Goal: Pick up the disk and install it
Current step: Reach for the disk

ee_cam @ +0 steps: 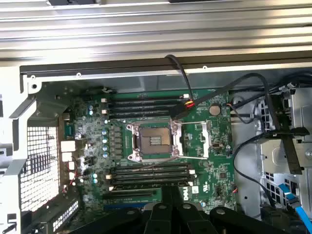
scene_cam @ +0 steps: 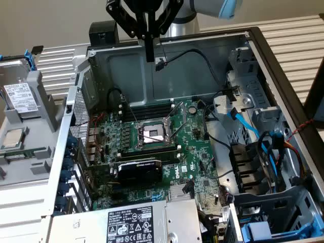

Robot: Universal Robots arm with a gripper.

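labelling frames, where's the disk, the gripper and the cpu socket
disk (scene_cam: 19,96): exterior view, on its white label
gripper (scene_cam: 150,56): exterior view, at its shut fingertips
cpu socket (ee_cam: 153,141): wrist view, middle of the open socket

Grey-framed silver disk (scene_cam: 19,96), exterior view's left

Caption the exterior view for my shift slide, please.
Shut, empty pincer hangs over the open computer case; the disk sits in a grey stand at the exterior view's left.
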